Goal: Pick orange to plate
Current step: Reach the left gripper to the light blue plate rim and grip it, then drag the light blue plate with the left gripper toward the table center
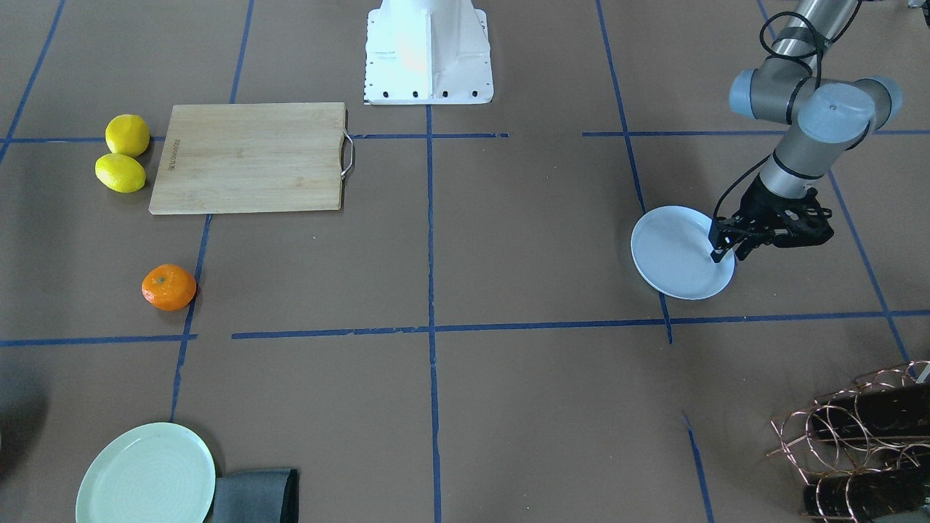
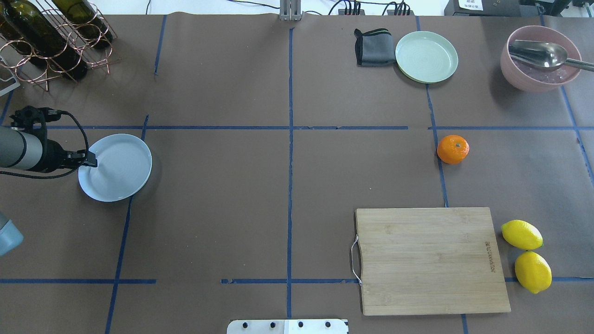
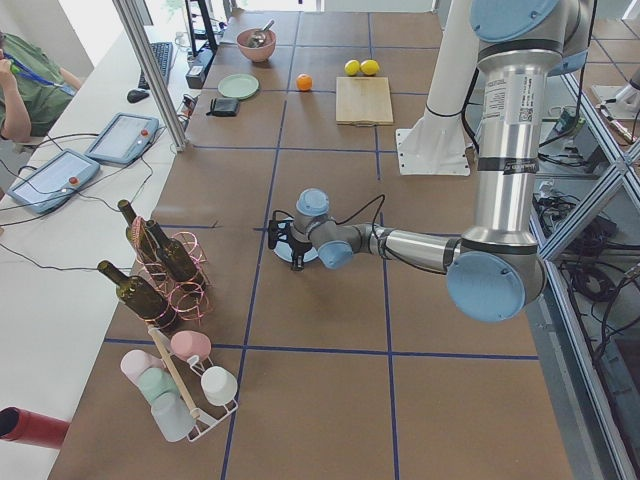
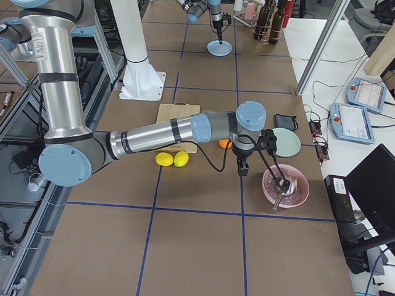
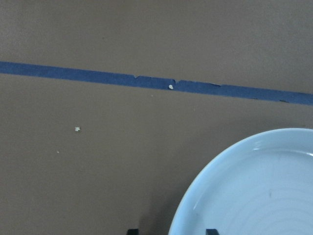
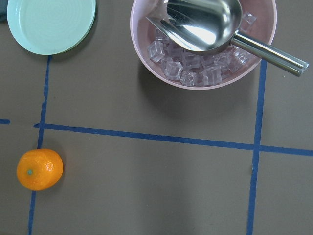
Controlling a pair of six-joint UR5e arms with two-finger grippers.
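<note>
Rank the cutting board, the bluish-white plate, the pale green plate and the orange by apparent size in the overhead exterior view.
1. wooden cutting board
2. bluish-white plate
3. pale green plate. It looks slightly smaller than the bluish-white one, but it lies farther from the camera, so their order is unsure.
4. orange

One orange (image 2: 453, 149), two lemons (image 2: 521, 234), two plates (image 2: 115, 167)

We take this for a robotics lab rather than a kitchen. The table (image 2: 222, 195) is papered in brown and ruled into a grid with blue tape (image 2: 290, 185). 2 grey industrial arms (image 3: 505, 150) work around a white pedestal (image 1: 429, 51). A side bench (image 3: 60, 230) carries 2 teach pendants (image 3: 122, 137) and a keyboard (image 3: 160, 58), next to a seated operator (image 3: 25, 85).
</note>
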